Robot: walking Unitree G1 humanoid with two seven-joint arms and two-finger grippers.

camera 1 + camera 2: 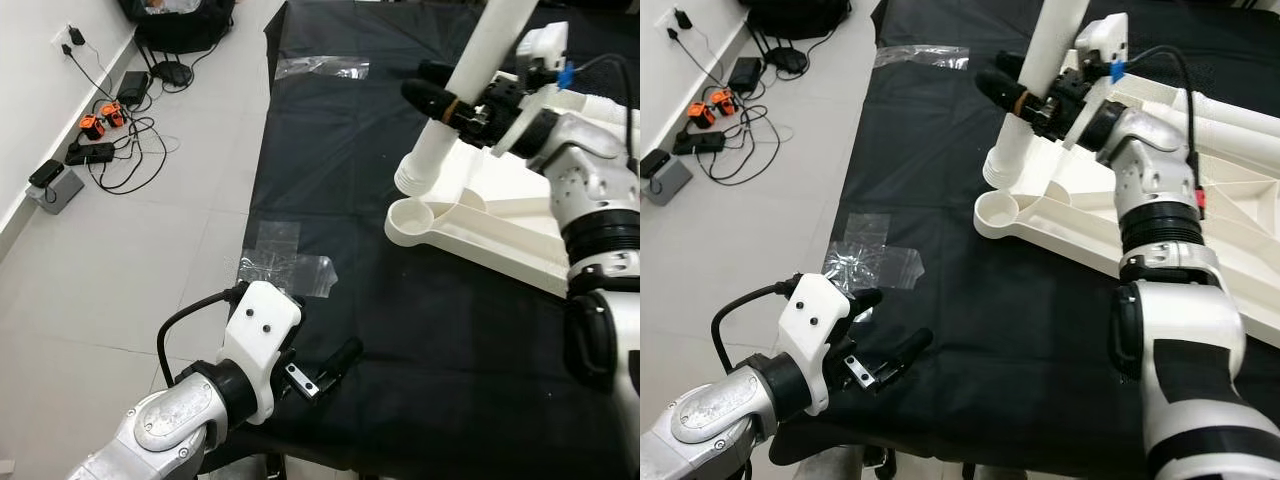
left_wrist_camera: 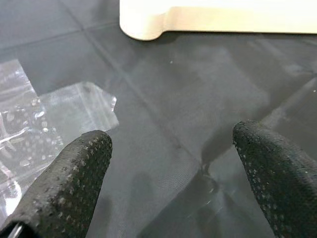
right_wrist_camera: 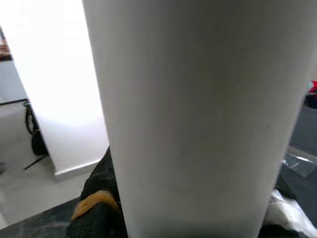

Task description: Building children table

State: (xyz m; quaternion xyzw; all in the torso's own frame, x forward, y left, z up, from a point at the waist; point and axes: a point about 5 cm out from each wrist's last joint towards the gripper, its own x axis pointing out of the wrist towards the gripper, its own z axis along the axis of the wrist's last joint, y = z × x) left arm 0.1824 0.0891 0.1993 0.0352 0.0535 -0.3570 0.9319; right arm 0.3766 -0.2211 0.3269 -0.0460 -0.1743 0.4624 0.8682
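Gripping a smooth white table leg (image 1: 470,90), right claw (image 1: 440,100) holds it tilted.

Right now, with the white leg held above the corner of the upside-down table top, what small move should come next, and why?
Probably ease the right gripper down and toward the robot, standing the table leg upright. The leg's ribbed end hangs tilted just beyond the round corner socket of the table top, not yet seated. The left gripper hovers open over the black cloth.

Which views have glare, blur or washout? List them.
Right wrist view: table leg soft and very close, background washed out white. Left wrist view: left hand fingertips soft, plastic wrap glinting. Eye views: sharp, even light, sheen on floor.
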